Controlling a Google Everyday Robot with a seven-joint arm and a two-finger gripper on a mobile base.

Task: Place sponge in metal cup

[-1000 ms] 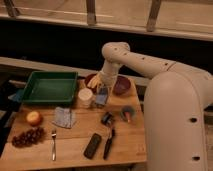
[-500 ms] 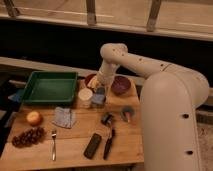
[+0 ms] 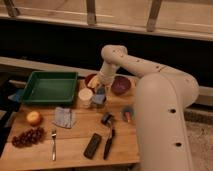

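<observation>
Reaching down over the middle of the wooden table (image 3: 75, 150), the gripper (image 3: 101, 90) hung just beside the white cup (image 3: 85, 96), at its three o'clock. A blue-grey block, likely the sponge (image 3: 98, 99), sat right under it; whether the pincer was closed on it I could not tell. The metal cup (image 3: 107, 119) stood near, at about five o'clock from the sponge, apparently where the sponge was to go. The grey-blue cloth (image 3: 64, 117) lay at eight o'clock.
</observation>
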